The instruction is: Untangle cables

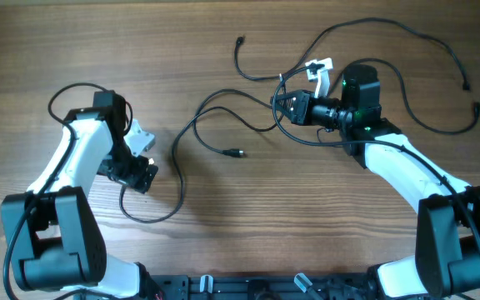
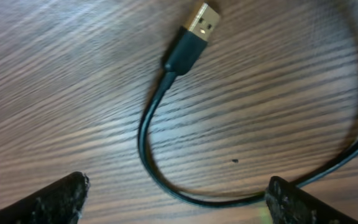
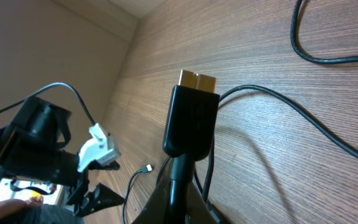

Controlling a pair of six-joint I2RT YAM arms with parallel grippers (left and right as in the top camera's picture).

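Several thin black cables (image 1: 223,112) lie crossed over one another on the wooden table, from the middle to the far right. My left gripper (image 1: 142,177) is open and low over one cable's end. In the left wrist view the cable (image 2: 151,124) curves between the open jaws (image 2: 179,202), and its gold USB plug (image 2: 201,22) lies ahead. My right gripper (image 1: 283,105) points left and is shut on a cable just behind its wide black plug (image 3: 192,118) with a gold tip, held above the table. A silvery plug tip (image 1: 238,153) lies mid-table.
Loose cable ends lie at the back (image 1: 240,39) and far right (image 1: 466,86). A cable loop (image 1: 152,218) lies by the left arm. The left arm with its white gripper mount (image 3: 98,149) shows in the right wrist view. A wall runs along the table's edge there.
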